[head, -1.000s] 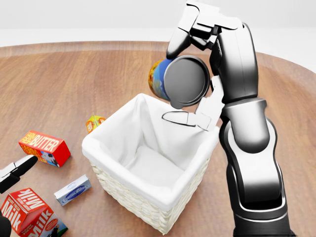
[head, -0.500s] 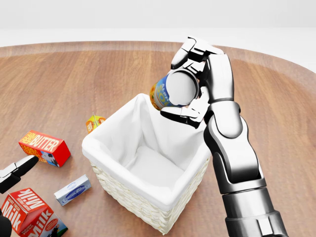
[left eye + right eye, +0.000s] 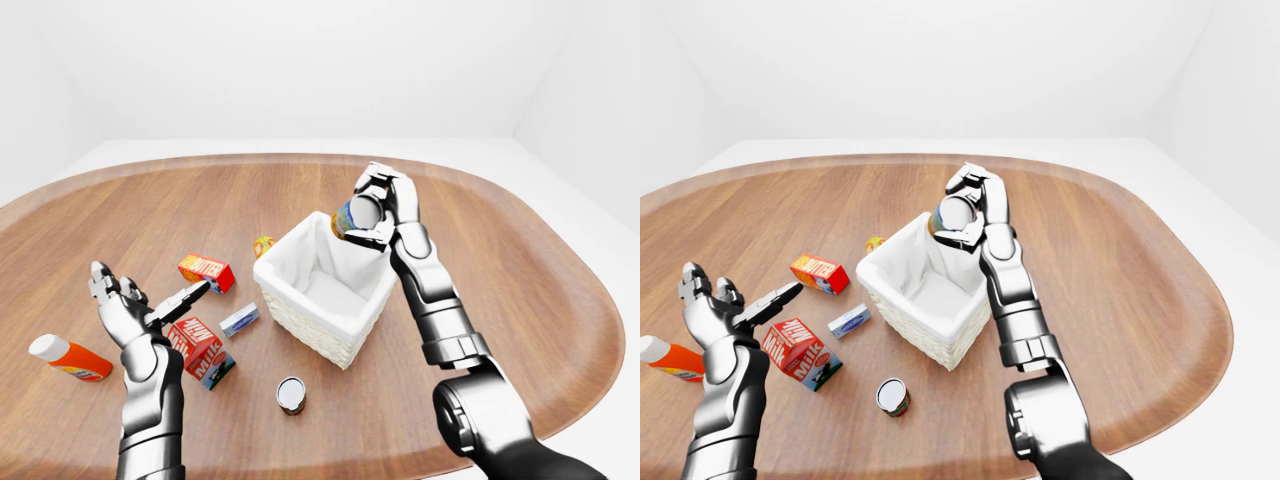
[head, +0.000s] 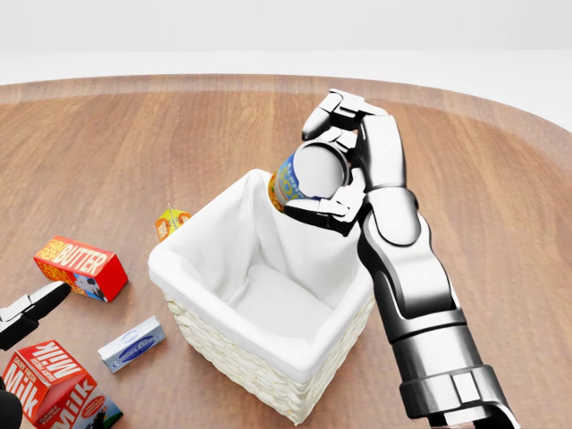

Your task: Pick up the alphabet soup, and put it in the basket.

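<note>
The alphabet soup can [image 4: 286, 184], blue and yellow with a grey metal end facing the camera, lies tilted on its side in my right hand [image 4: 322, 174]. The fingers curl over its top and the thumb sits under it, so that hand is shut on the can. The can hangs just above the upper right rim of the white-lined wicker basket [image 4: 183, 255] in the head view. The basket's inside shows only white cloth. My left hand [image 3: 125, 300] is raised at the left of the left-eye view, fingers spread, open and holding nothing.
Left of the basket lie a red butter box [image 4: 80, 266], a red milk carton [image 4: 49, 382], a small blue-white box [image 4: 131, 343] and a small orange carton [image 4: 172, 221]. Another can [image 3: 291, 395] stands below the basket. An orange bottle [image 3: 70, 357] lies far left.
My right hand has carried the can down and a little left, away from the camera, to just over the basket's rim. The left hand and other items have stayed put.
</note>
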{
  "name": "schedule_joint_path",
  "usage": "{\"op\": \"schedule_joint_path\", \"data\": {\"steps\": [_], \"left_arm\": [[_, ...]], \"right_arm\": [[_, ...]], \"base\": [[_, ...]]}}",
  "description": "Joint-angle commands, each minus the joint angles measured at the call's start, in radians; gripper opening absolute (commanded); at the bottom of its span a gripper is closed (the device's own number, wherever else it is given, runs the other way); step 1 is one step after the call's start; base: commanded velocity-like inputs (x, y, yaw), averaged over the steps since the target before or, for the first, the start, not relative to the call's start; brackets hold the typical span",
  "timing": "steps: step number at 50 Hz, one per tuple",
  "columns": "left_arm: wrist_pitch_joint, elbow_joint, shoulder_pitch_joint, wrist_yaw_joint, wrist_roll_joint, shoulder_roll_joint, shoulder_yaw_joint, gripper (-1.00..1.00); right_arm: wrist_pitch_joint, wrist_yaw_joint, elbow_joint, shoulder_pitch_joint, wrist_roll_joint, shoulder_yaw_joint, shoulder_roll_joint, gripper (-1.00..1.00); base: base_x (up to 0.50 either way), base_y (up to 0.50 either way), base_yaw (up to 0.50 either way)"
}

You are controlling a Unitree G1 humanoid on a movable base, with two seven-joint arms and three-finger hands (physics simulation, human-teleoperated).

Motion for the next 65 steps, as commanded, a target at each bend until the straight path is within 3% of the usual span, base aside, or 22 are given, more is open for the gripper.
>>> {"op": "schedule_joint_path", "data": {"steps": [1, 6, 10, 34, 57, 58, 59, 60, 61, 65], "left_arm": [[0.000, 0.005, -0.002, 0.001, 0.001, 0.001, -0.001, 1.00], [0.000, 0.000, 0.001, -0.001, 0.000, 0.001, -0.001, 1.00], [0.000, 0.000, 0.000, -0.001, 0.000, 0.001, -0.001, 1.00], [0.000, 0.022, -0.008, -0.005, 0.002, 0.001, -0.001, 1.00], [0.000, -0.004, 0.001, -0.001, 0.002, 0.000, -0.001, 1.00], [0.000, -0.001, 0.000, -0.002, 0.003, 0.000, -0.001, 1.00], [0.000, 0.002, 0.000, -0.003, 0.003, 0.000, -0.001, 1.00], [0.000, 0.002, 0.000, -0.003, 0.003, 0.000, -0.001, 1.00], [0.000, -0.001, 0.000, -0.001, 0.002, 0.000, -0.001, 1.00], [0.000, -0.019, 0.008, 0.000, 0.002, -0.002, 0.000, 1.00]], "right_arm": [[0.000, -0.034, 0.209, -0.098, 0.000, 0.005, 0.013, -1.00], [0.000, -0.017, 0.480, -0.189, -0.029, 0.007, 0.030, -1.00], [0.000, -0.016, 0.556, -0.215, -0.043, 0.006, 0.040, -1.00], [0.000, -0.067, 0.602, -0.239, -0.190, 0.050, 0.136, -1.00], [0.000, -0.073, 0.624, -0.231, -0.205, 0.044, 0.130, -1.00], [0.000, -0.078, 0.621, -0.230, -0.204, 0.041, 0.129, -0.04], [0.000, -0.076, 0.612, -0.227, -0.205, 0.043, 0.129, 0.76], [0.000, -0.076, 0.611, -0.227, -0.205, 0.044, 0.129, 0.76], [0.000, -0.091, 0.594, -0.224, -0.204, 0.040, 0.128, 1.00], [0.000, -0.076, 0.497, -0.198, -0.206, 0.056, 0.129, 1.00]], "base": [[0.00, 0.00, 0.00], [0.00, 0.00, 0.00], [0.00, 0.00, 0.00], [0.00, 0.00, 0.00], [0.00, 0.00, 0.00], [0.00, 0.00, 0.00], [0.00, 0.00, 0.00], [0.00, 0.00, 0.00], [0.00, 0.00, 0.00], [0.00, 0.00, 0.00]]}}
